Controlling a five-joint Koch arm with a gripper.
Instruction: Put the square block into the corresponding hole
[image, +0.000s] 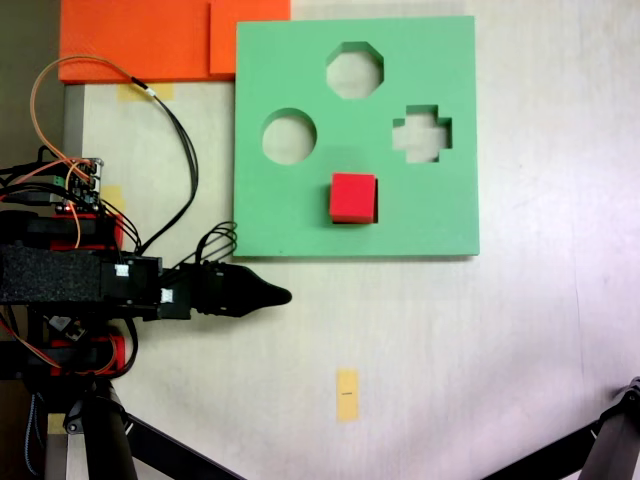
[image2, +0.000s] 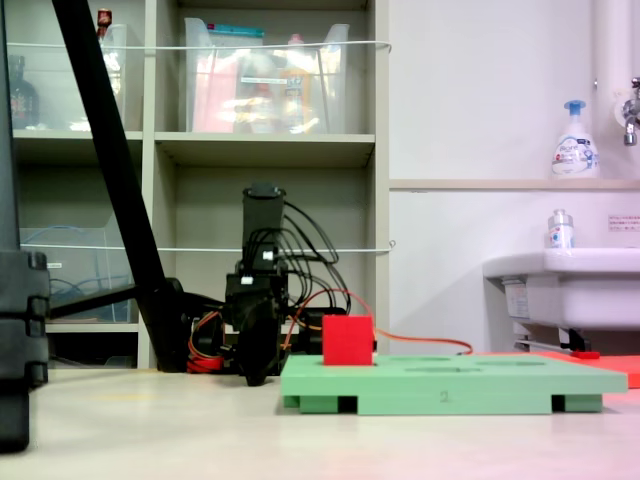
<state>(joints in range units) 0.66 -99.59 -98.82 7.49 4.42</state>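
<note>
The square block (image: 353, 197) is a red foam cube resting over the corresponding hole, near the lower middle of the green foam board (image: 440, 215). Only dark slivers of that hole (image: 352, 222) show at the cube's right and lower edges. In the low side view the square block (image2: 348, 340) stands proud of the board (image2: 450, 385); how deep it sits cannot be told. My gripper (image: 283, 295) lies left of and below the board, clear of it. Its jaws taper to one closed point with nothing held. The gripper (image2: 256, 374) hangs low behind the board's left end.
An octagonal cutout (image: 355, 70), a round cutout (image: 289, 136) and a cross cutout (image: 422, 134) also pierce the board. Orange foam sheets (image: 150, 40) lie at the top left. A yellow tape marker (image: 347, 394) sits below. Tripod legs (image: 610, 440) cross the lower corners.
</note>
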